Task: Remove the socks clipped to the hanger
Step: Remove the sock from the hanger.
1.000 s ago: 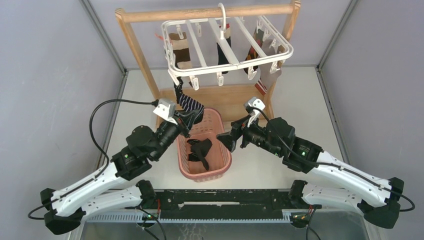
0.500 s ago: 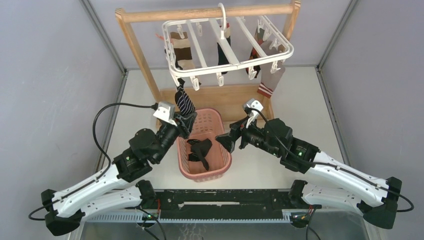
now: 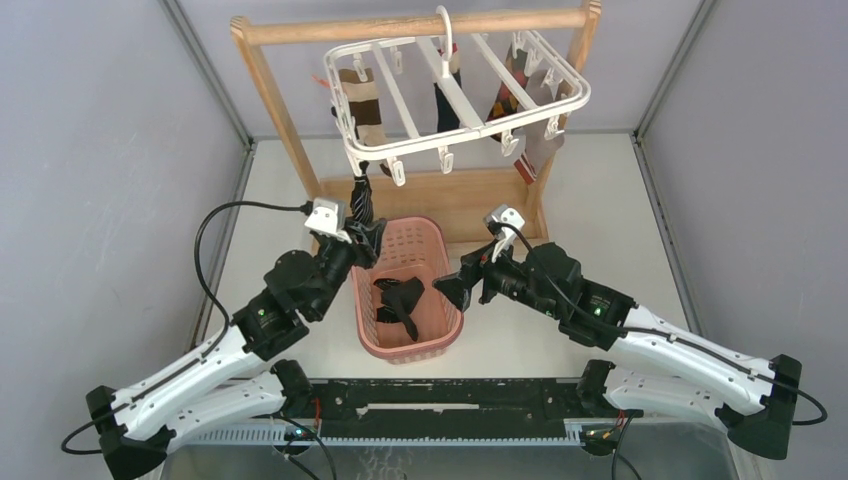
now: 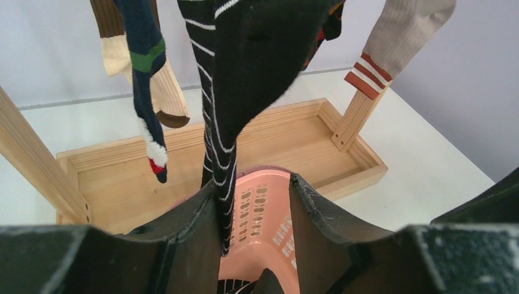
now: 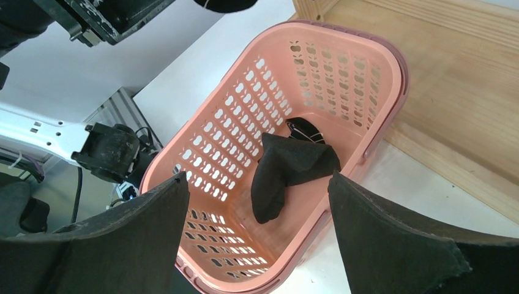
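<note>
Top external view: the hanger (image 3: 455,95) hooks on the wooden rack (image 3: 410,25), its frame tilted, near edge lower at left. A striped sock (image 3: 361,200) hangs from its near-left clip, long axis almost vertical, toe down in the left pincer (image 3: 366,232), opening around it. Right pincer (image 3: 452,290), released, hovers over the pink basket (image 5: 367,55) holding a black sock (image 5: 287,168).

**Hidden and cut off**

Left wrist view: hanger out of frame; socks (image 4: 147,86) cut by top edge, clips unseen. Striped sock (image 4: 214,153) drops between the left tool's (image 4: 254,208) fingers. Top view: far socks partly screened by hanger (image 3: 455,85) slats. Right wrist view: basket's (image 5: 392,55) near rim hidden behind fingers (image 5: 392,239).
</note>
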Available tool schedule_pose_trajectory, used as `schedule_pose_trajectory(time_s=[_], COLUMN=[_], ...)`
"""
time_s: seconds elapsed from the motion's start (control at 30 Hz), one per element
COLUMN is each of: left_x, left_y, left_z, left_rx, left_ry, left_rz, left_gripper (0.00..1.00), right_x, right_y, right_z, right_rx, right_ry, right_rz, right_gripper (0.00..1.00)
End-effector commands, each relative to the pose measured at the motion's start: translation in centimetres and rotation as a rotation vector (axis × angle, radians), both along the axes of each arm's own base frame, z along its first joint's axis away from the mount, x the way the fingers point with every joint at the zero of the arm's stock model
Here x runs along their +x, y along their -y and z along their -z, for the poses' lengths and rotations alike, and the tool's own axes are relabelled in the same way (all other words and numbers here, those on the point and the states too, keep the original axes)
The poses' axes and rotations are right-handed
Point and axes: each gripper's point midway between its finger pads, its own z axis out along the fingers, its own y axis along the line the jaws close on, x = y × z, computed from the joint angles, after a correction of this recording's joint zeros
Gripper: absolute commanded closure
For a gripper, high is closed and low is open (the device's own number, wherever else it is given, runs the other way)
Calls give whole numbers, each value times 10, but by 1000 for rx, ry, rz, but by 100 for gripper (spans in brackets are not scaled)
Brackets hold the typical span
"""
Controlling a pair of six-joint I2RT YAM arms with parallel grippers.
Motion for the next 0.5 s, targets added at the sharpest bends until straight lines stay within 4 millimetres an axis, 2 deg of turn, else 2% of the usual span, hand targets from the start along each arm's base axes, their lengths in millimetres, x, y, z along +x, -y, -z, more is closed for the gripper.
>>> schedule_pose_trajectory(time_s=[0.0, 0.47], left_x=[4, 1], left_y=[-3, -19], left_z=[-19, -37], left_rx=[-67, -82], left_ry=[37, 78], left_rz=[-11, -41], left_gripper=[53, 45], right_x=[1, 2], right_y=[0, -4], right_z=[-15, -2], right_rx=[60, 49], right_ry=[15, -9], right_rz=[7, 1], right_gripper=[10, 10])
